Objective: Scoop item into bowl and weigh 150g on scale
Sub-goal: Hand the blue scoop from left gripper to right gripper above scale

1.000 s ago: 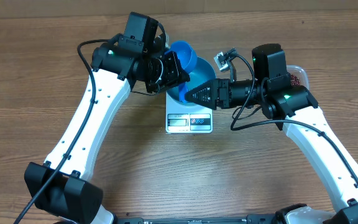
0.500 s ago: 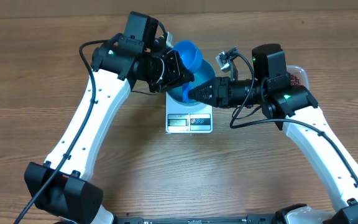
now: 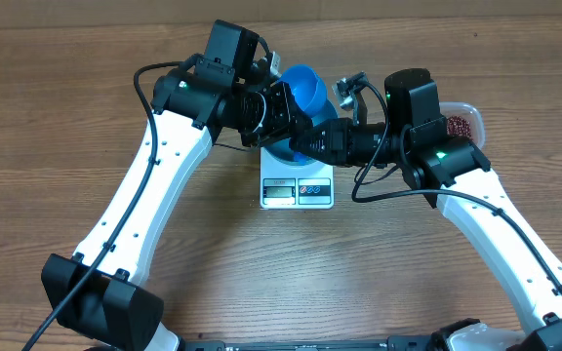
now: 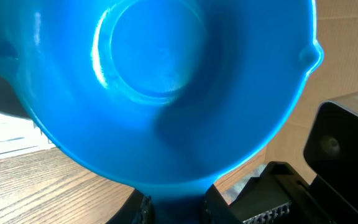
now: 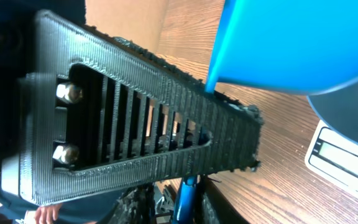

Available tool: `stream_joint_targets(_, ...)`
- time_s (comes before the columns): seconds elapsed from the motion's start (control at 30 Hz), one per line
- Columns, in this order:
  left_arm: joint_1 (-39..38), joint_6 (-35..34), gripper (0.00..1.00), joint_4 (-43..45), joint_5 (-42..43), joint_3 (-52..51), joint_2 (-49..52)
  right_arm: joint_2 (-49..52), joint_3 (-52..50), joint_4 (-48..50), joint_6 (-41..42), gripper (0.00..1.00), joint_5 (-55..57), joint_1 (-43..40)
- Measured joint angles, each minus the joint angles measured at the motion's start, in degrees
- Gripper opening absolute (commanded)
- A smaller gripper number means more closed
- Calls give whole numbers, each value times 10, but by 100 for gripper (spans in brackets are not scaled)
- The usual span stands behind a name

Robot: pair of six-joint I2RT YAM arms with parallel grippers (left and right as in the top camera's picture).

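On the wooden table (image 3: 57, 146), the round, deep, bright blue plastic bowl (image 3: 305, 86) is tilted over the rear of the flat white square digital scale (image 3: 298, 190), its handle clamped between the nearly closed jaws of the left gripper (image 4: 175, 204). The right gripper (image 3: 307, 142) lies just beside the bowl's lower wall with a narrow blue strip (image 5: 188, 193) between its jaws; whether they clamp it cannot be told. The clear plastic tub (image 3: 468, 112), well apart from the scale, holds the small dark red-brown beans (image 3: 455, 124).
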Motion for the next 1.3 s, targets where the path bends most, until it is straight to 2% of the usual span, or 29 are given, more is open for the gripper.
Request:
stream_joint_targets(0.2,0,0,8,2,0,0,0,0,0,-31,5,20,8,0)
stream_joint_targets(0.47,0,0,9,2,-4,0,1,0,0,-31,16,4,6,0)
stream_joint_targets(0.63,0,0,11,7,-5,0,1,0,0,-21,20,4,9,0)
stream_joint_targets(0.67,0,0,14,7,-5,0,1,0,0,-20,21,4,9,0)
stream_joint_targets(0.73,0,0,33,9,-7,0,1,1,0,-18,28,4,9,0)
stream_joint_targets(0.8,0,-2,58,10,-10,0,1,1,0,-14,30,4,9,0)
stream_joint_targets(0.83,0,1,67,9,-13,0,1,1,0,-8,30,4,9,0)
stream_joint_targets(0.87,0,3,72,9,-15,0,1,1,0,-5,30,4,9,0)
stream_joint_targets(1.13,0,7,81,11,-51,0,1,1,0,1,30,4,26,0)
stream_joint_targets(1.3,2,23,81,31,-67,0,1,1,0,-12,28,4,61,0)
